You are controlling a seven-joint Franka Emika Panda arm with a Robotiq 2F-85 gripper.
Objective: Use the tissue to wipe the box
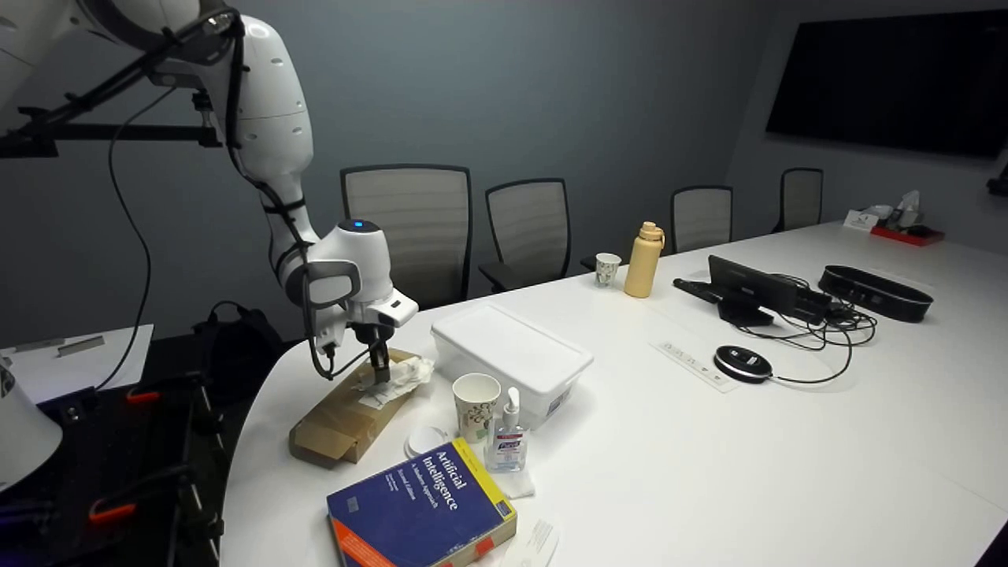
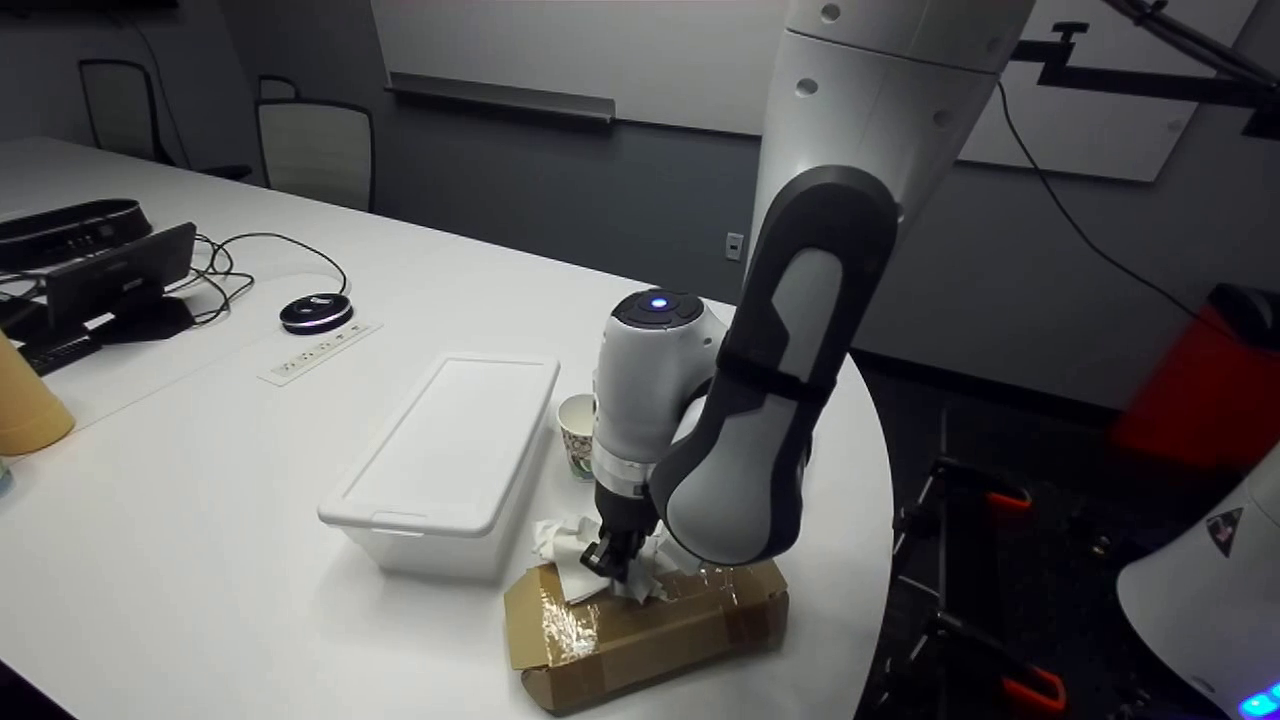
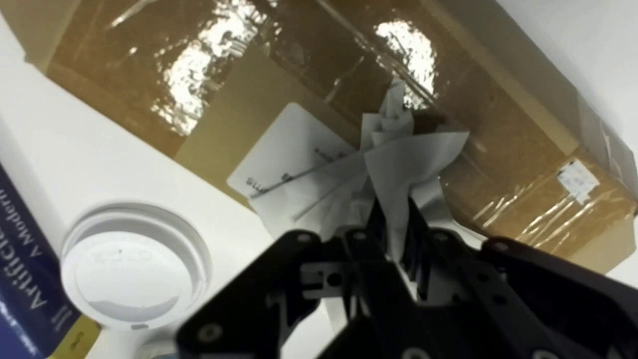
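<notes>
The tan cardboard box (image 1: pixel 331 421) lies flat on the white table, with shiny tape on its top; it also shows in an exterior view (image 2: pixel 690 635) and in the wrist view (image 3: pixel 503 169). My gripper (image 3: pixel 396 219) is shut on the crumpled white tissue (image 3: pixel 413 154), whose middle is pinched between the fingers. In both exterior views the gripper (image 1: pixel 381 374) (image 2: pixel 612 562) points down over the box, and the tissue (image 1: pixel 405 378) (image 2: pixel 565 550) spreads on the box top and past one long edge. The fingertips are partly hidden by the tissue.
A lidded white container (image 1: pixel 512 342) (image 2: pixel 450 440) stands close beside the box. A patterned cup (image 1: pixel 476 402), a white cup lid (image 3: pixel 132 269), a sanitizer bottle (image 1: pixel 506 450) and a thick blue and yellow book (image 1: pixel 425 504) stand or lie nearby. The table's curved edge (image 1: pixel 248 425) is near the box.
</notes>
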